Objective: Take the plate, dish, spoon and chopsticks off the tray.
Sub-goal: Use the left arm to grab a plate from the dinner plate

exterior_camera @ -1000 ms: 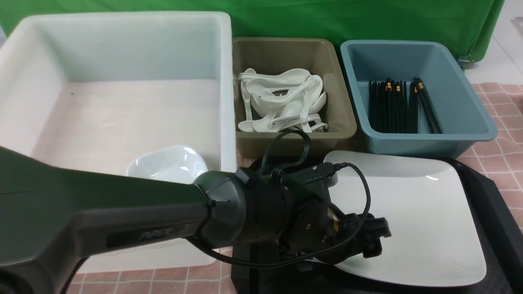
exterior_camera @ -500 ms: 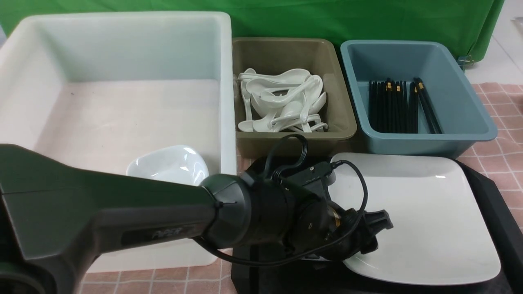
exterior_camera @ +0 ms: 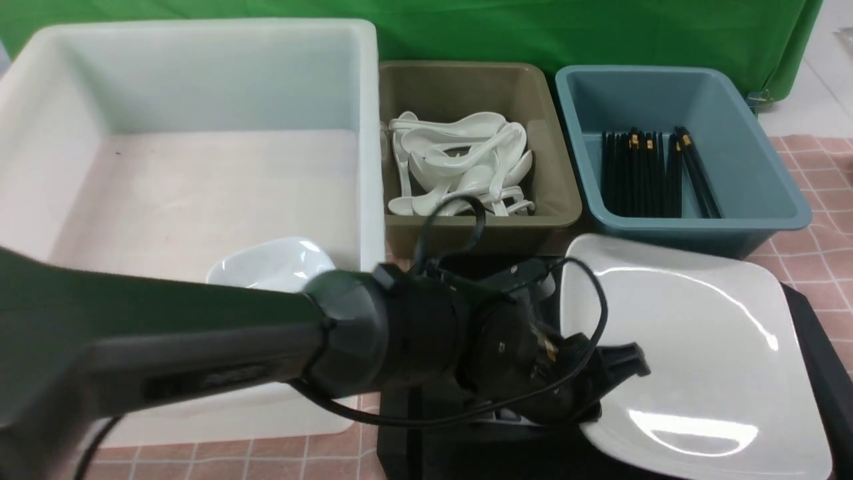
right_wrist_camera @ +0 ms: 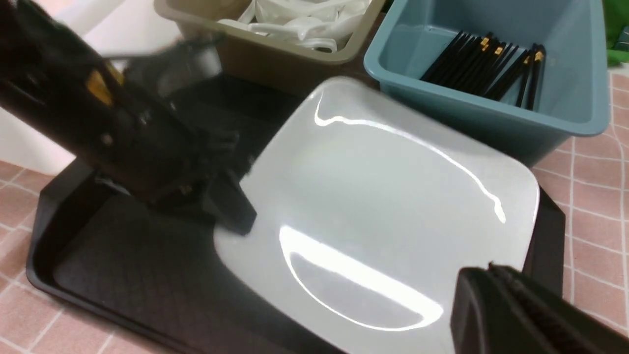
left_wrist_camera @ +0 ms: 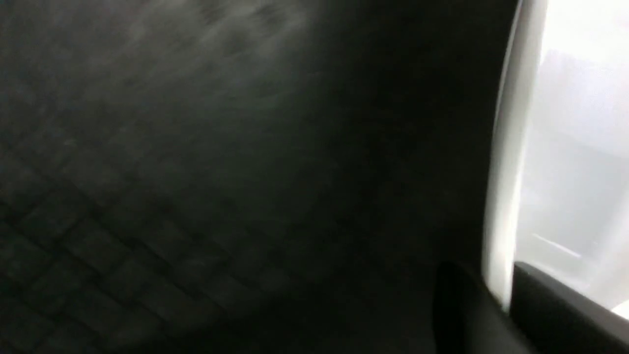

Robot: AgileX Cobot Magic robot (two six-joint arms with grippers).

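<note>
The large glossy white square plate (exterior_camera: 693, 347) with rounded corners sits tilted over the black rectangular plastic tray (exterior_camera: 814, 333), and the side nearest the robot's left looks raised off the diamond-textured surface. The left gripper (exterior_camera: 603, 393) is clamped on that side of the rim. In the left wrist view its two dark fingers (left_wrist_camera: 545, 309) stand on either side of the thin white edge (left_wrist_camera: 506, 196), with the tray (left_wrist_camera: 196, 196) dark and blurred beyond. The right wrist view shows the same grip from the other side, the left gripper (right_wrist_camera: 231, 206) biting the plate (right_wrist_camera: 383, 196) above the tray floor (right_wrist_camera: 123, 275). The right gripper (right_wrist_camera: 496, 305) shows only as a dark mass at the corner of its own camera, near the plate's edge, and its jaws are shut. The small glossy white dish (exterior_camera: 266, 265) lies in the big white plastic tub (exterior_camera: 200, 87), close to the near wall. Beside that tub, the olive-brown tub (exterior_camera: 466, 87) holds a heap of white soup spoons (exterior_camera: 460, 167), and the blue tub (exterior_camera: 666, 93) holds a row of black chopsticks (exterior_camera: 646, 173) with gold bands. The plate's far corner reaches close to the fronts of these two tubs. Everything rests on a pink checked cloth (exterior_camera: 820, 173) before a green backdrop (exterior_camera: 533, 33).
</note>
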